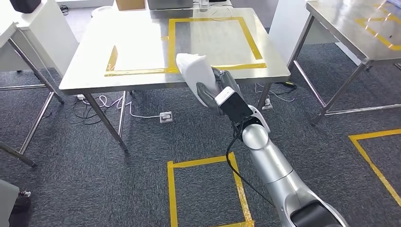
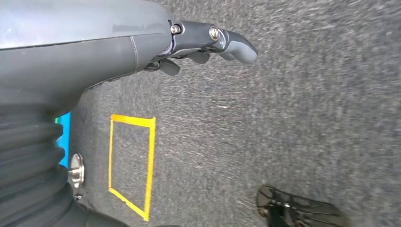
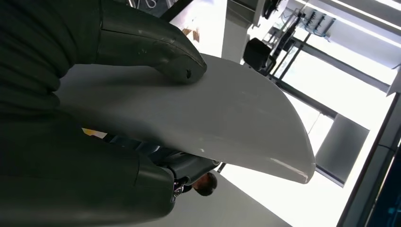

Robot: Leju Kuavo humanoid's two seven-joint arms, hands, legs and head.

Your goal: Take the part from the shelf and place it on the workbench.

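My right hand (image 1: 211, 90) grips a white curved part (image 1: 194, 70) and holds it up at the front edge of the steel workbench (image 1: 90, 56), which carries yellow tape rectangles. Close up, the thumb (image 3: 156, 45) presses on one face of the white part (image 3: 213, 123) and darker fingers lie under the other face. My left hand (image 2: 208, 42) hangs over the grey carpet with its fingers partly curled around nothing.
A second steel table (image 1: 350, 28) stands at the right. Cables and a power strip (image 1: 165, 117) lie on the carpet under the workbench. Yellow tape squares (image 1: 208, 189) mark the floor in front of me. A dark shoe-like object (image 2: 298, 210) is on the carpet.
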